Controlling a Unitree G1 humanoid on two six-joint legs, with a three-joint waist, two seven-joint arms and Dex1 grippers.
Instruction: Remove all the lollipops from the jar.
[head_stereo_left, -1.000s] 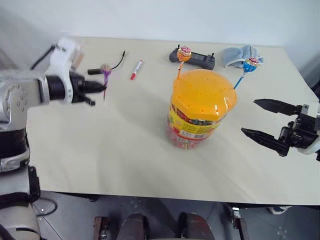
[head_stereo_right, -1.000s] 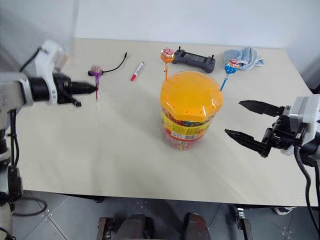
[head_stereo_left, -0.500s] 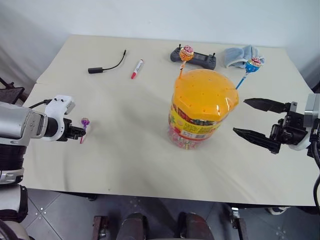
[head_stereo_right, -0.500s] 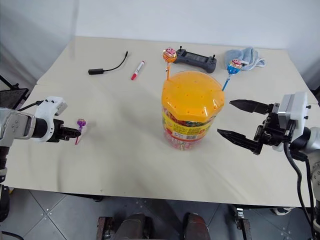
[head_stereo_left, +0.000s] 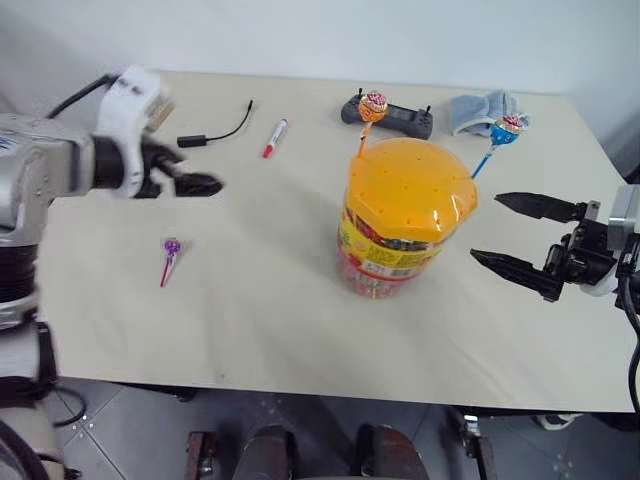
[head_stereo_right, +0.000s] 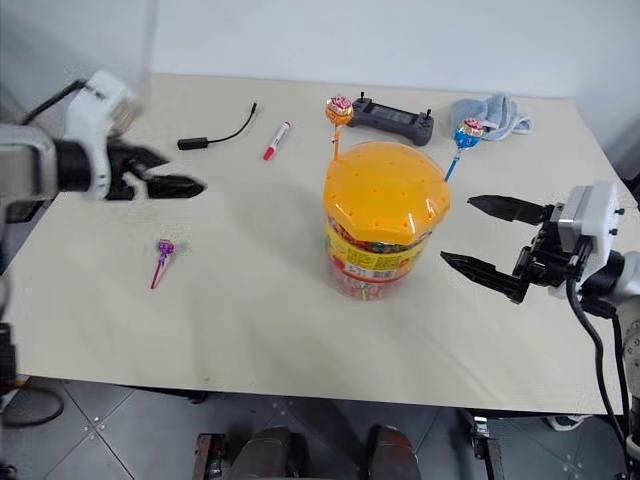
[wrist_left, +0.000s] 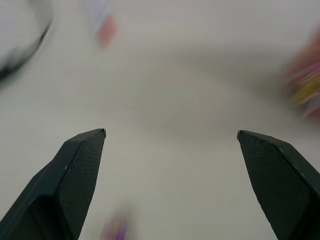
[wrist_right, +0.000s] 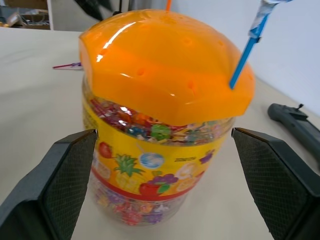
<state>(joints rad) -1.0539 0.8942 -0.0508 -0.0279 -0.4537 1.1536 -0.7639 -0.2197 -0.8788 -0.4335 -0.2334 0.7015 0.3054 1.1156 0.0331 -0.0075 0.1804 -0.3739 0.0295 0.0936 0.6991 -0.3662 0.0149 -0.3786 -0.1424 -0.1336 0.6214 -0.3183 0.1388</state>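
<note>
three lollipops (head_stereo_left: 170, 247), one jar (head_stereo_left: 405, 215), one marker (head_stereo_left: 272, 138), one cable (head_stereo_left: 212, 129).

No word, brand name or number can be read anywhere. The jar (wrist_right: 165, 130), standing near the middle of the table (head_stereo_left: 280, 330), carries a yellow and red label (wrist_right: 150, 165) printed with fruit pictures, a pineapple, grapes and red fruit, plus a small round blue-and-white emblem, but any lettering on it is too small to make out. The lollipop wrappers show swirl patterns only.
</note>
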